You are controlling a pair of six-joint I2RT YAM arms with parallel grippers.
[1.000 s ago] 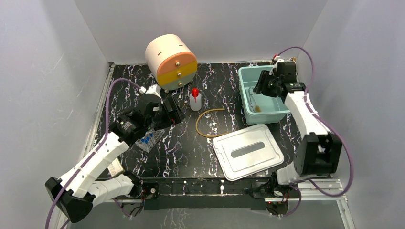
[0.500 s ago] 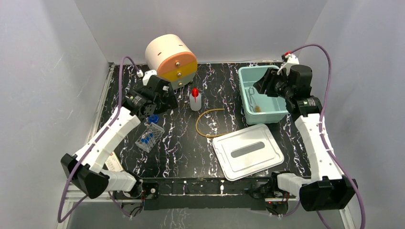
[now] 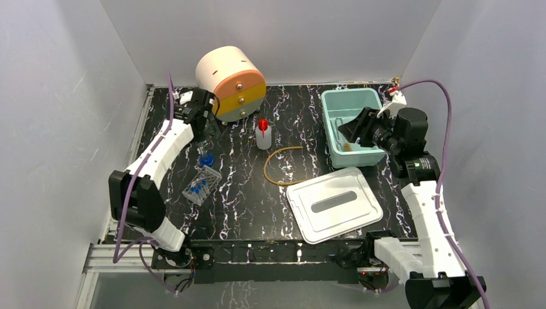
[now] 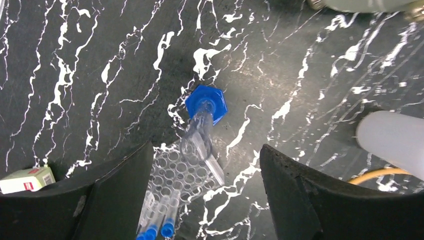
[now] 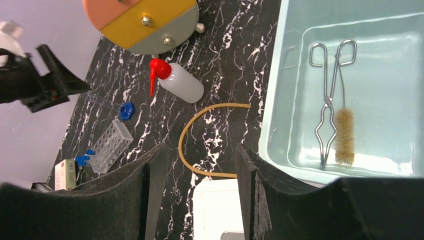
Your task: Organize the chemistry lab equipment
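Left wrist view: left hand (image 4: 205, 146) spread wide, gripping nothing, hovering over a clear blue-based cylinder standing beside the clear rack (image 4: 182, 175), roughly 9 o'clock on the tabletop (image 4: 75, 60). Right hand (image 5: 200, 147) is released too and empty, above the teal bin (image 5: 280, 100) at 2 o'clock. Forceps (image 5: 327, 100) and brush (image 5: 345, 135) lie inside it. Open tabletop sits between rack and tubing loop (image 5: 180, 144).
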